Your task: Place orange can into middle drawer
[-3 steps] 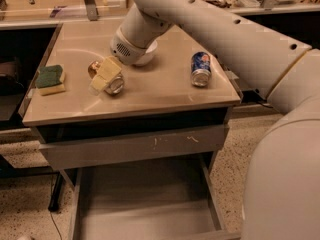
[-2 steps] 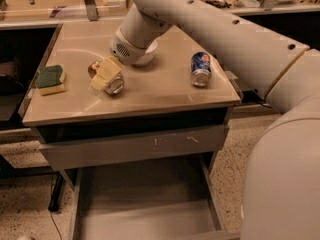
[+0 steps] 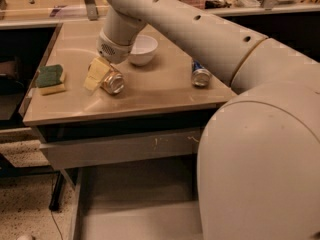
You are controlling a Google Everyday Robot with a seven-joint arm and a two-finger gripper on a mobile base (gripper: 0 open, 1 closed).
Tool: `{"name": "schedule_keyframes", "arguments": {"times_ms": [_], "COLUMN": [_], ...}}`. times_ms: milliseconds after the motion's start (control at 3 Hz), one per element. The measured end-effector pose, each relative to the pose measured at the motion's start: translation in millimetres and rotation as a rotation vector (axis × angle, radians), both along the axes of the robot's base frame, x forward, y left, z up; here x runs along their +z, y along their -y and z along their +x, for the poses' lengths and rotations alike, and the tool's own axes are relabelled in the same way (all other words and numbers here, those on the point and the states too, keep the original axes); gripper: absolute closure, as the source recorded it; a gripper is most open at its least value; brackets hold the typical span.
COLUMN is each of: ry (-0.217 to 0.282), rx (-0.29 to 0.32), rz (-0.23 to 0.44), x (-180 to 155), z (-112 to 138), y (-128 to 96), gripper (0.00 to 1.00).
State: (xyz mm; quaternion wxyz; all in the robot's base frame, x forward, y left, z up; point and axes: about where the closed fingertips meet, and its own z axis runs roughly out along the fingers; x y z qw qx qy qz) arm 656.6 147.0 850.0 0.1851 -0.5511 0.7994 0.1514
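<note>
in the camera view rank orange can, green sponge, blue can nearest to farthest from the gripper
The gripper is low over the left part of the table.
1. orange can: just beside it, lying on its side.
2. green sponge: further toward the picture's left edge.
3. blue can: far over on the picture's right.

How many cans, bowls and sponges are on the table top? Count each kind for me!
Cans: 2, the orange can and the blue can.
Bowls: 1, the white bowl.
Sponges: 1, the green sponge.
Total: 4.
The gripper is right at the orange can.
</note>
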Motion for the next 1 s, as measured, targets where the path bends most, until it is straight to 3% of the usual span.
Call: {"name": "schedule_keyframes", "arguments": {"times_ms": [667, 1000], "ry": [-0.081, -0.083], "rx": [-0.021, -0.021], "rz": [-0.066, -0.066], "x": [-29, -30], "z": [21, 21], "y": [-9, -9], "gripper": [0.0, 0.18]}}
